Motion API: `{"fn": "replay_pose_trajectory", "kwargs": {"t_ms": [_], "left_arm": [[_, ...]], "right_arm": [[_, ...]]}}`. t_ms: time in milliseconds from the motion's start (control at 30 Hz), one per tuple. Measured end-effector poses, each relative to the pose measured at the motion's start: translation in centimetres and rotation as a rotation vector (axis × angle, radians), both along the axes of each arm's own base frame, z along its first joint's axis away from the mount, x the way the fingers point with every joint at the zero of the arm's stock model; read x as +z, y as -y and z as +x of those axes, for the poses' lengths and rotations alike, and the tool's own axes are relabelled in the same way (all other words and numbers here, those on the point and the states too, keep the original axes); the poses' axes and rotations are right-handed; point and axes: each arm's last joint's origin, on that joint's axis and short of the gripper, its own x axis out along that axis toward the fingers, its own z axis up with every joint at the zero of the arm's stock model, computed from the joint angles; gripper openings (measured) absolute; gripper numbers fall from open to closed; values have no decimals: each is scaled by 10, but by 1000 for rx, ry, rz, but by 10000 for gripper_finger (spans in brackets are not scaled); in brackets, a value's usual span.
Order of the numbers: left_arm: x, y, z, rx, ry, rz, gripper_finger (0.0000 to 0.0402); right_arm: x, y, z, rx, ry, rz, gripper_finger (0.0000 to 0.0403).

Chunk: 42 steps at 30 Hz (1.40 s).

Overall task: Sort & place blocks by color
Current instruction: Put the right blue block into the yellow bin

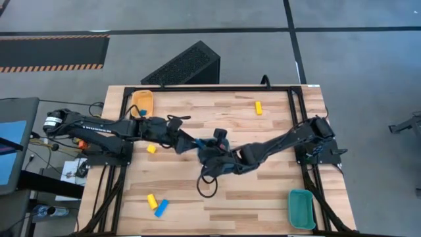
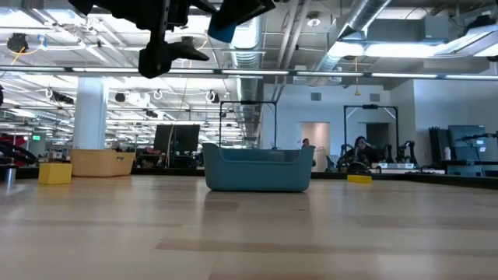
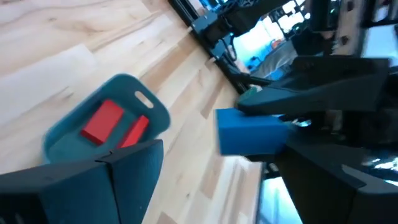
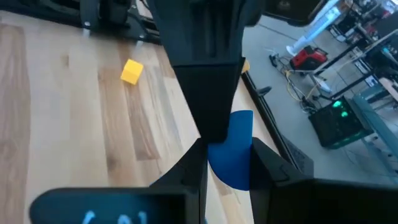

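Note:
My right gripper (image 4: 233,177) is shut on a blue block (image 4: 235,146) high over the middle of the table (image 1: 263,138). My left gripper (image 1: 189,141) faces it, open. One of its fingers (image 4: 208,81) stands beside the block's free end, and no touch shows. The blue block (image 2: 222,31) hangs well above a teal tray (image 2: 257,167) that stands mid-table; the arms hide this tray in the high view. In the left wrist view a teal tray (image 3: 68,134) holds two red blocks (image 3: 102,121). My right gripper pinches the blue block between its two fingers (image 3: 311,93), on the end nearer the wrist (image 4: 231,167). The free end (image 3: 227,130) sticks out past the fingertips toward my left gripper. The fingers come from the table's right, slanting slightly down. The block is lifted clear.
Loose on the table are a yellow block at the far right (image 1: 258,107), a yellow cube at the left (image 1: 152,149), and a yellow block (image 1: 152,201) beside a blue one (image 1: 161,208) near the front. An orange tray (image 1: 141,102) sits far left, and a teal tray (image 1: 301,208) near right.

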Motion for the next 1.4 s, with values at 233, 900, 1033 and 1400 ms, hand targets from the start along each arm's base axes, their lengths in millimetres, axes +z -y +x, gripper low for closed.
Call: {"fn": "replay_pose_trajectory", "kwargs": {"t_ms": [233, 900, 1033, 1400], "left_arm": [[2, 0, 1, -3, 20, -5, 295], [34, -28, -2, -112, 283, -98, 295], [33, -29, -2, -133, 282, 19, 286], [29, -49, -5, -26, 243, 101, 136]], "right_arm": [[1, -5, 0, 29, -25, -79, 79], [24, 4, 8, -22, 26, -306, 79], [31, 14, 7, -34, 33, -307, 79], [32, 36, 11, 32, 37, -224, 82]]}}
